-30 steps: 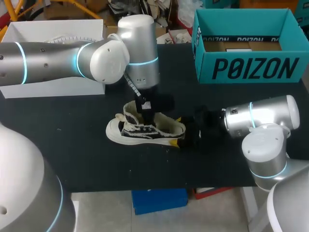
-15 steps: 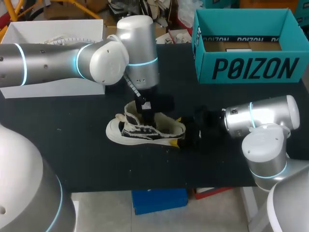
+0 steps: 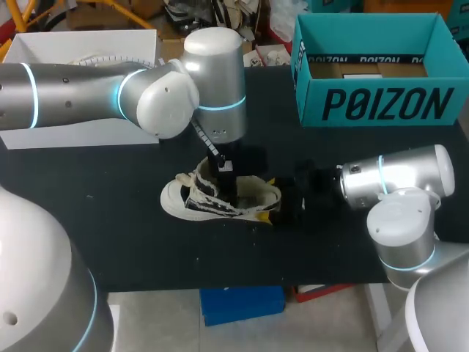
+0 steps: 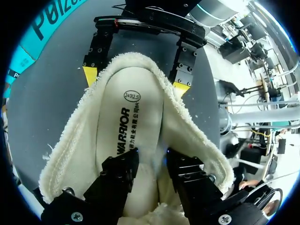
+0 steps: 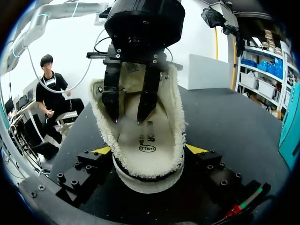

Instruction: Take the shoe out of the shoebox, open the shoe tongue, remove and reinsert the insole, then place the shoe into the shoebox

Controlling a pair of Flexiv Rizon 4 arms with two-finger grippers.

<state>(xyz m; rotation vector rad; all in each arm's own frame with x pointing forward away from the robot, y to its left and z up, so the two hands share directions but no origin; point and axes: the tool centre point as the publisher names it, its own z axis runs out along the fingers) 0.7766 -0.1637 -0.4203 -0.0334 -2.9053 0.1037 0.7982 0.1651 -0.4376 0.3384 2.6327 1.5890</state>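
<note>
Since one second ago the left arm has shifted a little toward the right of the head view, and the left gripper now reaches deeper into the sneaker. The sneaker lies on the black table in the centre of the head view, well apart from the teal shoebox in the upper right. In the left wrist view the left gripper has opened its fingers part way, and they press down on the white insole; nothing is lifted between them. The right gripper clamps the heel from two sides, its yellow fingertips against the sneaker.

I judge that the main risk is a bad pinch. The insole lies flat, so the fingers can slide over it, or catch the fleece lining together with it. If the insole sticks, the pull can drag the whole sneaker out of the right gripper. The laces are just beside the left gripper and could snag on it. A white box in the upper left stands far from the work and is not in the way
</note>
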